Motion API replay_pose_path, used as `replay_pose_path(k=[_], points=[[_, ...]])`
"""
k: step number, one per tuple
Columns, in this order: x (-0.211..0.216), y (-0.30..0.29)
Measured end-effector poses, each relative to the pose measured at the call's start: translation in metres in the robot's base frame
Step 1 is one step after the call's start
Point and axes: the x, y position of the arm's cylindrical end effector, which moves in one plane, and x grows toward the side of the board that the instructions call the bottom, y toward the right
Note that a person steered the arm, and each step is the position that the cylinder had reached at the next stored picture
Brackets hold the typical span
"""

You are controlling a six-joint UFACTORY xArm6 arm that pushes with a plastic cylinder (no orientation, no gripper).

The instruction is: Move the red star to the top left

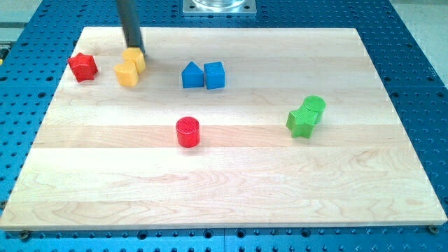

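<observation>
Where blue pegboard surrounds it, pale wooden board with scattered blocks.

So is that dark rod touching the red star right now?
No. My tip sits at the yellow blocks, while the red star lies apart, further toward the view's left.

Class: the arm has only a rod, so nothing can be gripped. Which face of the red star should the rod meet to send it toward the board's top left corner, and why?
Push, don't grip. My tip sits at the yellow blocks, on the view's right of the red star. Probably circle to the star's lower-right side and push up-left; its pointed outline may make it turn, so aim through the middle.
</observation>
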Motion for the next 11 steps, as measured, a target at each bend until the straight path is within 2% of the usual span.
replay_pose_path(k=[1, 2, 3, 4, 5, 6, 7, 8, 9, 10, 11], points=[[-0.005, 0.002], [0.046, -0.007], [0.074, -0.011], [0.090, -0.066], [0.056, -0.098], [-0.008, -0.054], [-0.023, -0.035], [-0.026, 0.012], [-0.059, 0.067], [-0.091, 0.053], [-0.090, 0.005]])
